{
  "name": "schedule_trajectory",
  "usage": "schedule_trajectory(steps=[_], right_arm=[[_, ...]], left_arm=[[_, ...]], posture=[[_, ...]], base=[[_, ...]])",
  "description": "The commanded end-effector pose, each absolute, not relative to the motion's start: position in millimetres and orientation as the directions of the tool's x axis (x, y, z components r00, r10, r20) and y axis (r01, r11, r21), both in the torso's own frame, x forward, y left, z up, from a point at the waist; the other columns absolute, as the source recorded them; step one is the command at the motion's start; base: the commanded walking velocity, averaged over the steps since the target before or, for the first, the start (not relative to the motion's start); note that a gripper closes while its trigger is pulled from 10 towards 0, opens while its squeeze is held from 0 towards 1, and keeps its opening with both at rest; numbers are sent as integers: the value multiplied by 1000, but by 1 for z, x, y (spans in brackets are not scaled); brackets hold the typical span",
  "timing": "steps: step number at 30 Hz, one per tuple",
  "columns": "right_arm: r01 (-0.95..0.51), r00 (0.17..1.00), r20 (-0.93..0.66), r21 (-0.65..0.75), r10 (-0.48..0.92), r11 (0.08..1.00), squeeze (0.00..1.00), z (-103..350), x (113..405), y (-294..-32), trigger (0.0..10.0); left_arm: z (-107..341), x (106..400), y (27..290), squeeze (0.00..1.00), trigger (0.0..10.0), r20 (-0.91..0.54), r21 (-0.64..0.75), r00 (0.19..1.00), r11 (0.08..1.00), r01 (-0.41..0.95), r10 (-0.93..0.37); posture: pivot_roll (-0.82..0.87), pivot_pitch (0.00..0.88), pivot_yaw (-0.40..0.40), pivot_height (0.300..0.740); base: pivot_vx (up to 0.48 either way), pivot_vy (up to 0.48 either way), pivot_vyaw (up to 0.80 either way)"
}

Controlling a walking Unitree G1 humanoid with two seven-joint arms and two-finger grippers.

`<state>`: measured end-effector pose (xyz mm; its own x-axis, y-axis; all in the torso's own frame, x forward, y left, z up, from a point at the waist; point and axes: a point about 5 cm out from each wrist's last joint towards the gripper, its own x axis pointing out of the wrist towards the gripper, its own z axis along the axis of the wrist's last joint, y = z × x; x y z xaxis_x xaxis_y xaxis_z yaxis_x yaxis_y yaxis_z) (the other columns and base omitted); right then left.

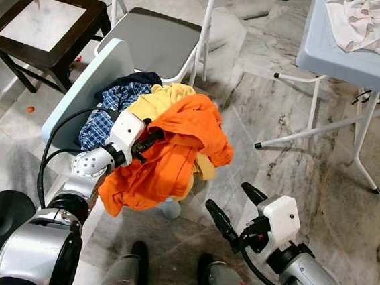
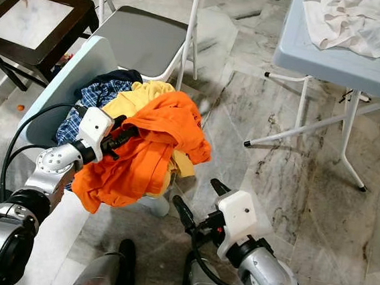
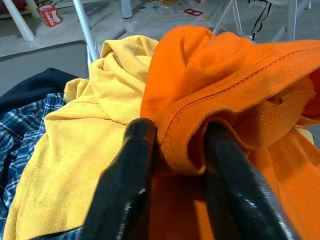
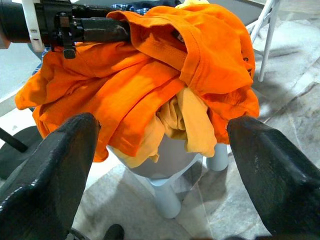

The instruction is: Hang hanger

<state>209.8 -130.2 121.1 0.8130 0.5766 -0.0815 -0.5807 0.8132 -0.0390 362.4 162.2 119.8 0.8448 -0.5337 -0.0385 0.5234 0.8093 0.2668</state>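
**Left gripper clamped on an orange garment atop a heap of clothes**

The left gripper (image 1: 155, 138) reaches over a pale blue plastic chair (image 1: 88, 82) and pinches a hemmed fold of the orange garment (image 1: 176, 141); in the left wrist view both black fingers (image 3: 125, 180) press against a stitched edge of this cloth, one on each side. The orange garment is bright, creased and bunched, with a visible seam line along its edge, and it drapes over the front of the chair seat, hanging down toward the floor. Beneath and beside it lies a yellow garment (image 1: 155, 97) of knit texture, part of which hangs below the orange cloth. Behind these rest a blue checked shirt (image 1: 112, 108) and a dark navy garment (image 1: 132, 78), all on the same seat. No hanger can be made out among the clothes.

The right gripper (image 1: 230, 205) hovers low in front of the heap, above the marble floor (image 1: 295, 173), its two fingers spread wide apart and holding nothing; the right wrist view looks between them at the hanging orange and yellow cloth. Behind the pale chair stands a grey folding chair (image 1: 163, 39), and beside that a dark wooden chair (image 1: 43, 20). A folding table (image 1: 333, 58) carrying a white cloth (image 1: 373, 22) stands to the robot's right.
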Motion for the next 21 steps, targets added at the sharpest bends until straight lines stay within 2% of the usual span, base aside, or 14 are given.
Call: schedule_trajectory(steps=[1,15,21], right_arm=[[-586,808,-102,-29,581,810,0,117,207,-130,10000],[-585,809,-97,-31,580,811,0,116,210,-128,10000],[-581,812,-94,-36,576,813,0,116,213,-128,10000]], left_arm=[[111,357,168,0,0,-66,251,846,812,527,-528],[119,361,168,0,0,-48,256,836,803,539,-546],[137,367,158,0,0,-5,270,785,755,598,-620]], posture=[[-209,336,31,740],[-195,329,36,740],[-184,318,40,740]], base=[[0,0,0],[0,0,0],[0,0,0]])
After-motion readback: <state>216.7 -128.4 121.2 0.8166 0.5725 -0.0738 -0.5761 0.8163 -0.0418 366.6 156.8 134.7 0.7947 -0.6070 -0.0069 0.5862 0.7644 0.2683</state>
